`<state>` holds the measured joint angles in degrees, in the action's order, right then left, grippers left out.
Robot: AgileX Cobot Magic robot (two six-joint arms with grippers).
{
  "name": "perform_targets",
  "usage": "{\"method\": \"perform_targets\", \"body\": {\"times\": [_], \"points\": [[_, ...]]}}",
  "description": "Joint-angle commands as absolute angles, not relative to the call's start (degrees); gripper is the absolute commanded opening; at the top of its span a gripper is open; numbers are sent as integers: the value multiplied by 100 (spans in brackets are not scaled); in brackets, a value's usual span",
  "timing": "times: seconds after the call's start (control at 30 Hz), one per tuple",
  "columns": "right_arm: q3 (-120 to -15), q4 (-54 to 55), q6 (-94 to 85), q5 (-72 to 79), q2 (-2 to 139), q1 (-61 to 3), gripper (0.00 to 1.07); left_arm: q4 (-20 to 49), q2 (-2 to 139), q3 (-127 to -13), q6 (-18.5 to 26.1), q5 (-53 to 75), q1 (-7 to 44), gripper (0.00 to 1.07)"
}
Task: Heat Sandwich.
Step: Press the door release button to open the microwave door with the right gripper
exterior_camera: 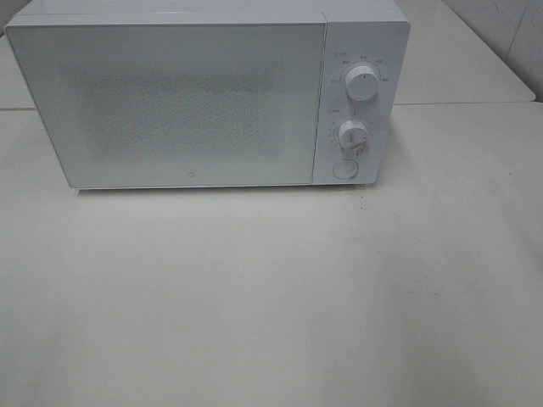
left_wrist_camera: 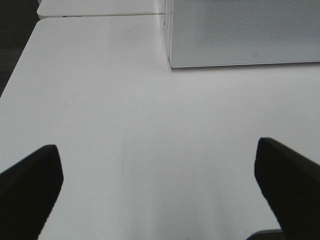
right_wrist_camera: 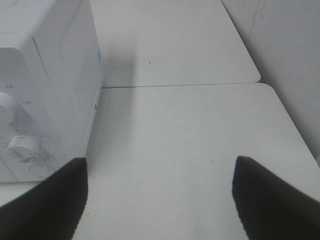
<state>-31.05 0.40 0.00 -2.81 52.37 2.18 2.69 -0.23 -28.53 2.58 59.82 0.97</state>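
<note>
White tabletop (exterior_camera: 271,297) fills the overhead view, with a second white table (exterior_camera: 475,59) butted against it at the upper right and a pale tiled wall (exterior_camera: 513,30) in the far upper right corner. A white microwave (exterior_camera: 204,93) stands across the upper half of the frame, its front facing the camera. Its door (exterior_camera: 170,102) is closed; the frosted, speckled window lets nothing inside show through. On the panel at the right side of the microwave sit an upper knob (exterior_camera: 362,82), a lower knob (exterior_camera: 352,133) and a round button (exterior_camera: 344,168) beneath them.

Neither arm appears in the overhead view. In the left wrist view, the left gripper (left_wrist_camera: 156,145) has its black jaws spread wide apart, grasping nothing, with only bare table between them and the microwave's front corner beyond. In the right wrist view, the right gripper (right_wrist_camera: 160,160) also has its jaws spread and grasps nothing, just beside the microwave's knob side.

Where the sandwich is cannot be told from these views.
</note>
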Motion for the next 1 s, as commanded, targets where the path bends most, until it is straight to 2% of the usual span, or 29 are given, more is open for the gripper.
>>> {"method": "perform_targets", "body": {"times": [0.03,0.27,0.43,0.7,0.77,1.0], "points": [[-3134,63,34,126,5500,229,76,309,-178,-2836,212,5890,126,102],[-2819,46,0,1616,6251,172,76,309,-178,-2836,212,5890,126,102],[-2469,80,-252,2636,6824,-138,76,309,-178,-2836,212,5890,126,102],[-2086,1507,-1306,4211,7775,-945,76,309,-178,-2836,212,5890,126,102],[-1960,2028,-1662,4790,8102,-1381,76,309,-178,-2836,212,5890,126,102],[-1931,2997,-1833,5449,8669,-2252,76,309,-178,-2836,212,5890,126,102]]}}
